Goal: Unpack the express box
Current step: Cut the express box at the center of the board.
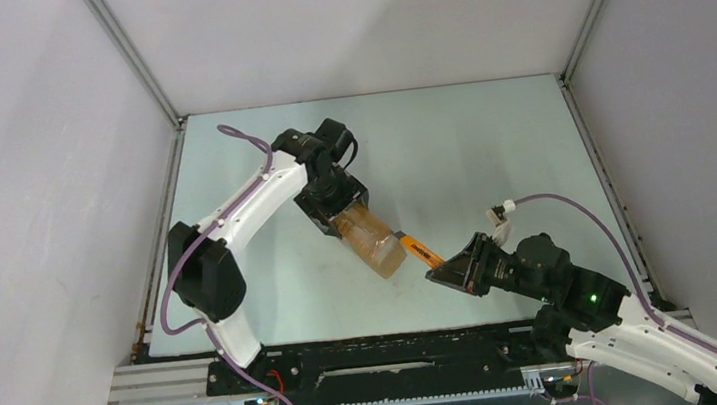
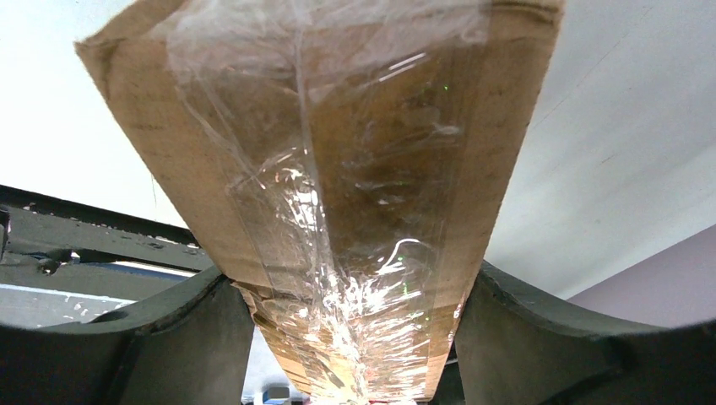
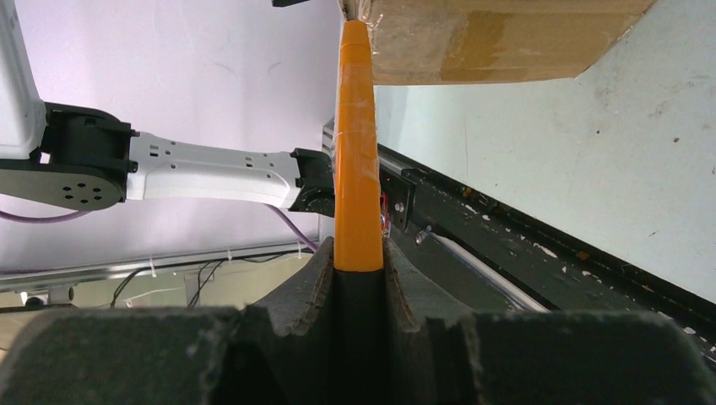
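The express box [image 1: 374,242], brown cardboard wrapped in clear tape, is lifted off the table at the middle, tilted, with my left gripper [image 1: 344,216] shut on its far end. The left wrist view shows its taped seam face [image 2: 338,169] wedged between both dark fingers [image 2: 186,337]. My right gripper [image 1: 450,271] is shut on the black end of an orange utility knife [image 1: 420,249]. From the right wrist, the orange handle [image 3: 357,169] runs straight up from the jaws, and its tip meets the box's near edge [image 3: 490,38].
The pale green table [image 1: 490,148] is fenced by grey walls on three sides. A black rail [image 1: 381,356] runs along the near edge between the arm bases. The left arm's white link [image 3: 211,173] crosses the right wrist view.
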Motion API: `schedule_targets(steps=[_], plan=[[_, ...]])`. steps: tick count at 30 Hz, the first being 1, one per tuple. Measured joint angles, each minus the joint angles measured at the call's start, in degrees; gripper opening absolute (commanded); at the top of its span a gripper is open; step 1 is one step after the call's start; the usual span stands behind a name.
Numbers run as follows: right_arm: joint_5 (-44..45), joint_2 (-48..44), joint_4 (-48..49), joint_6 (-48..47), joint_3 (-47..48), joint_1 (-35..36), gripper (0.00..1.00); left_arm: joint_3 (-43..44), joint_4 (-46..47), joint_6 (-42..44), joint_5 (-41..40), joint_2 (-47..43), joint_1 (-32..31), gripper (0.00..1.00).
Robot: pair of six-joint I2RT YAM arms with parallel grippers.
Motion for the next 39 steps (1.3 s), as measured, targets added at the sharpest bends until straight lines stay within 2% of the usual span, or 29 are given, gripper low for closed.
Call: schedule_targets(steps=[39], plan=[[2.62, -1.68, 0.66, 1.55, -1.55, 1.31, 0.0, -2.64, 2.32, -0.44, 4.02, -1.53, 1.29, 0.58]])
